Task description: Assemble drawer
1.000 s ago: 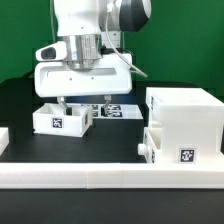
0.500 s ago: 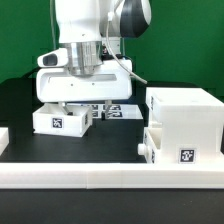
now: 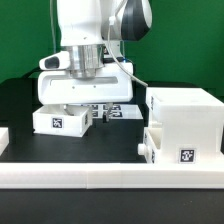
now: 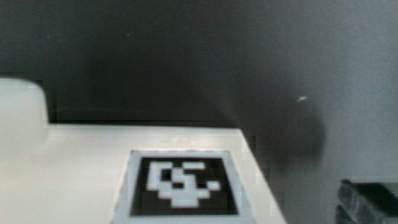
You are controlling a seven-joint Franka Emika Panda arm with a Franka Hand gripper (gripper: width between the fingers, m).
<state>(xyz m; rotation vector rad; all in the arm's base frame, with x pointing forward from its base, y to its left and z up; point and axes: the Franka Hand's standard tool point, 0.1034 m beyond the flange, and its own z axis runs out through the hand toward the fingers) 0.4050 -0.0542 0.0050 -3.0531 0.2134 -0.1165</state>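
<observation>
A small white open-top tray [image 3: 58, 121] with a square tag sits on the black table at the exterior view's left. My gripper [image 3: 82, 108] hangs right over it, its fingertips down at the tray's rim. The jaws look spread, with nothing held. In the wrist view the tray's white surface and tag [image 4: 178, 185] fill the near field, with one dark finger [image 4: 370, 200] at the edge. The big white cube casing [image 3: 185, 112] stands at the exterior view's right. The second tray [image 3: 183, 150] sits low at its left side and shows a tag.
A long low white rail [image 3: 100, 178] runs across the front of the table. The marker board [image 3: 120, 110] lies flat behind the left tray, partly hidden by my hand. A white block [image 3: 3, 138] shows at the far left edge.
My hand has come down over the left tray, so the fingers now reach its rim. The tray and the casing have not moved.
</observation>
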